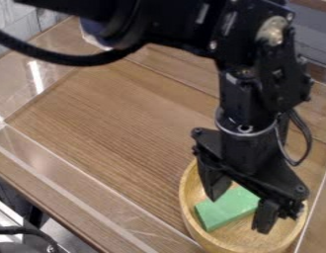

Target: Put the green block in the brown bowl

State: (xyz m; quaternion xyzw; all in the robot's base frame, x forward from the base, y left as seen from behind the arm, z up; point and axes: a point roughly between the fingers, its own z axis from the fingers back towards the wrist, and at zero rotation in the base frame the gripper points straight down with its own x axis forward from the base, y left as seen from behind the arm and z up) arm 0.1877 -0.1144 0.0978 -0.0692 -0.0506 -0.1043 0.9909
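Note:
The brown bowl (191,204) sits at the lower right of the wooden table, partly cut off by the frame's bottom edge. Inside it lies the green block (225,210), resting on the bowl's floor and tilted slightly. My black gripper (241,201) points straight down over the bowl and is open. Its fingers (212,181) stand apart on either side of the block, and neither one clamps it. The arm's dark body hides the bowl's far rim.
The wood-grain tabletop (113,109) stretches to the left and back. A clear plastic strip (47,163) runs along the table's front-left edge. Black cables (73,54) hang from the arm at the top.

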